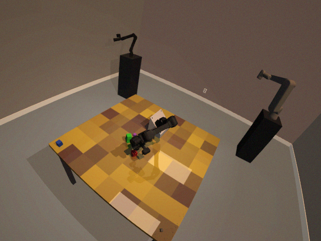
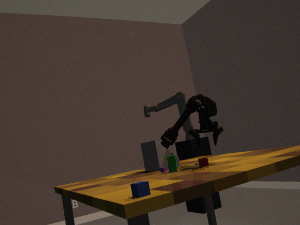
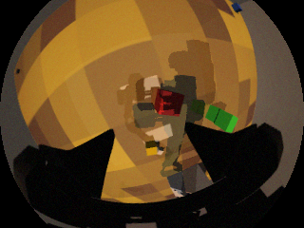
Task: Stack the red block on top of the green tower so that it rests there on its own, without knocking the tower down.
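Hand (image 2: 206,136) poised above the red block (image 2: 203,161), well clear of it, jaws spread to nearly their full width and holding nothing. Red block resting flat on the table (image 2: 218,180), apart from the green tower (image 2: 171,163) and on the side of it away from the purple block (image 2: 163,169). In the wrist view, red block (image 3: 169,103) centred in the gap between the two dark fingers, green tower (image 3: 222,117) just off to the right. Blue block (image 2: 140,189) alone near the table's left corner in the top view, well apart from everything else; grey wedge-shaped mount (image 2: 154,156) behind the tower. Handling, by judgement: small rigid cube, probably light, flat smooth faces, unlikely to deform or break but liable to slip or twist if pinched off-centre. Best purchase on two opposite vertical faces, about mid-height, fingers square to those faces so that the flat underside stays level for setting down. Tower narrow and tall for its footprint, so likely to topple at a sideways nudge; approach from straight above advisable, with release only once the block sits flat.
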Controlling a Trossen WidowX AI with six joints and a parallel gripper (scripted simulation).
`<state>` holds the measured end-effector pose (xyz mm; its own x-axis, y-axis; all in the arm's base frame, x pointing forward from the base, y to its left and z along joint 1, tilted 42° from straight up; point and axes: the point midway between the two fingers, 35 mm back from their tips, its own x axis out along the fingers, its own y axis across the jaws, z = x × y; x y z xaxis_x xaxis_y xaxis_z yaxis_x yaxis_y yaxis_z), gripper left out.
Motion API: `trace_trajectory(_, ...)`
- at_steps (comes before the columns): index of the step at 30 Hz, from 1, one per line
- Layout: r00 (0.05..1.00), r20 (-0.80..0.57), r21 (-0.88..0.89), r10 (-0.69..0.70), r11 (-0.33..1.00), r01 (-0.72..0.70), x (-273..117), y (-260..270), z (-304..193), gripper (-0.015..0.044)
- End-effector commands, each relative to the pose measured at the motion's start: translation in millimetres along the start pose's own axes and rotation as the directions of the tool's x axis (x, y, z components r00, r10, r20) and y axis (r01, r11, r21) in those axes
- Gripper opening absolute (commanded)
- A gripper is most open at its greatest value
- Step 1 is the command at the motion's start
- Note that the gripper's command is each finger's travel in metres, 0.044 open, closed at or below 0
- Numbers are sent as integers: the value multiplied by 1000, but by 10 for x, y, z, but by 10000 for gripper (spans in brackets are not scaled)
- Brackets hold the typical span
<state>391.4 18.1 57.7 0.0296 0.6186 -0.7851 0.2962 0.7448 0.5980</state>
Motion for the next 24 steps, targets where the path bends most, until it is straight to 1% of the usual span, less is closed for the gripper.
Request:
trace_trajectory(1, 999, 7, 144, 34, 989, -34, -77, -353, 83, 440)
trace_trajectory(4, 998, 20, 219, 54, 974, -57, -139, -537, 117, 440)
trace_trajectory(12, 998, 21, 224, 55, 973, -58, -163, -550, 108, 440)
trace_trajectory(15, 998, 21, 224, 55, 973, -58, -24, -543, 121, 440)
trace_trajectory(20, 998, 21, 224, 57, 973, -61, 379, -515, 121, 440)
trace_trajectory(24, 998, 20, 224, 58, 973, -61, 442, -503, 121, 440)
